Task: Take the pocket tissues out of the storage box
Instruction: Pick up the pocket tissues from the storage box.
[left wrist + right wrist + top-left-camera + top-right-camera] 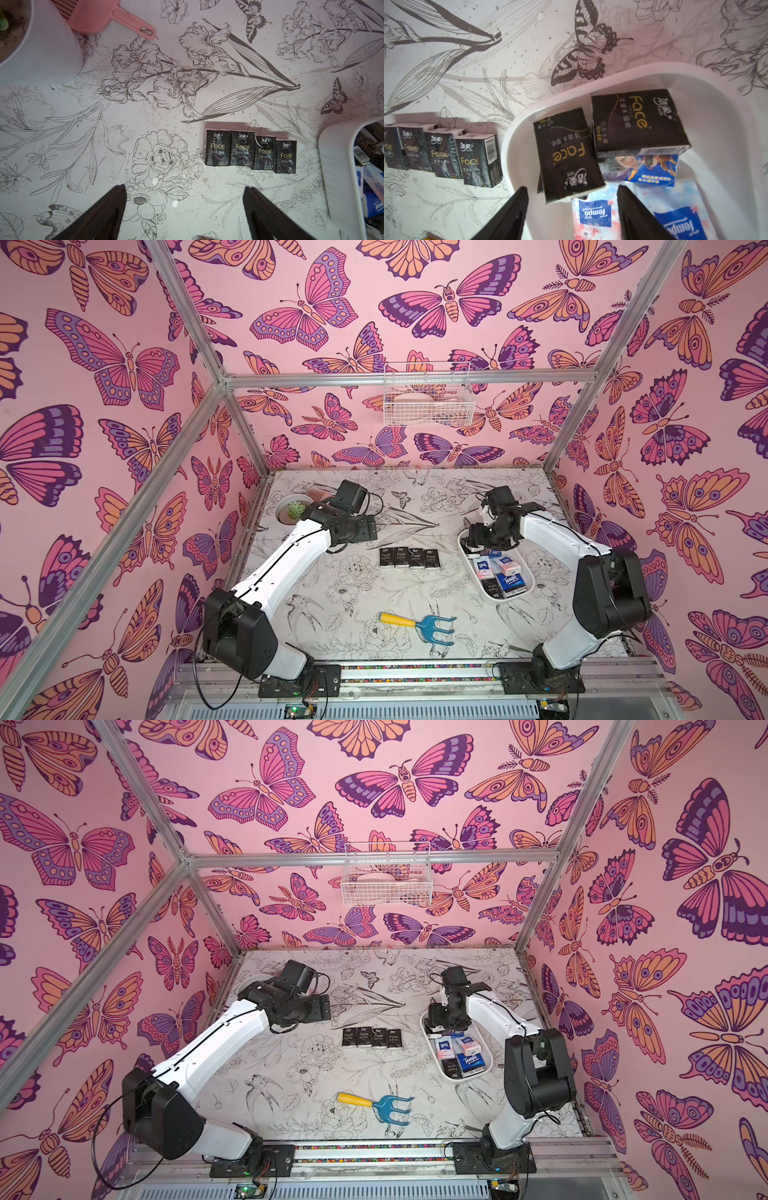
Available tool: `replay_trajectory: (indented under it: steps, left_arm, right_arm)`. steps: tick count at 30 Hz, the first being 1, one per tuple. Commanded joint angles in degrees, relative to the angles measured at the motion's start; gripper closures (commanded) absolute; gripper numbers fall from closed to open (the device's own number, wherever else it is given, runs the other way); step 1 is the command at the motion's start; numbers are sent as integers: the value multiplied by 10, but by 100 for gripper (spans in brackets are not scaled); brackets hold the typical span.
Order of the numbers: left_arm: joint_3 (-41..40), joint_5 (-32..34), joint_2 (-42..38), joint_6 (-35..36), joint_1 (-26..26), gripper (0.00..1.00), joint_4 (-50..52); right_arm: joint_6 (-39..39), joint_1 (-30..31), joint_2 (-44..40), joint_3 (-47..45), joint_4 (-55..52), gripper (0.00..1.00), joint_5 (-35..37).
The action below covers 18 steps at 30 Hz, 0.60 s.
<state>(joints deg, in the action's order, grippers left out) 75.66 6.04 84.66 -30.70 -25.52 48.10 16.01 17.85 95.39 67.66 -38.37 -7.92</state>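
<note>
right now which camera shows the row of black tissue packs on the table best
The left wrist view: all four black packs sit whole, lettering readable. The right wrist view cuts the row at its edge. In both top views the row is whole but tiny.

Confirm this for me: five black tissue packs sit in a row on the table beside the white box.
Not five: four black packs sit in that row, as the left wrist view shows, on the table beside the white box.
</note>
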Motion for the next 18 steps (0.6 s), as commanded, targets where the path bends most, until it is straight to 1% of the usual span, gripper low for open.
replay_trajectory:
  steps: [1, 7, 13, 15, 18]
  left_arm:
    - [9, 13, 6, 1, -2, 6, 11]
    - [9, 22, 2, 5, -2, 6, 13]
    - [11, 23, 6, 4, -2, 6, 13]
    - [12, 21, 6, 4, -2, 6, 12]
    - [14, 20, 7, 3, -2, 6, 13]
  right_arm:
    - [-10, 6, 18, 3, 12, 29, -17]
    - [-12, 6, 52, 14, 3, 32, -20]
    - [-12, 6, 54, 10, 7, 40, -21]
    - [-14, 6, 52, 11, 7, 39, -18]
    - [-20, 5, 55, 22, 0, 35, -14]
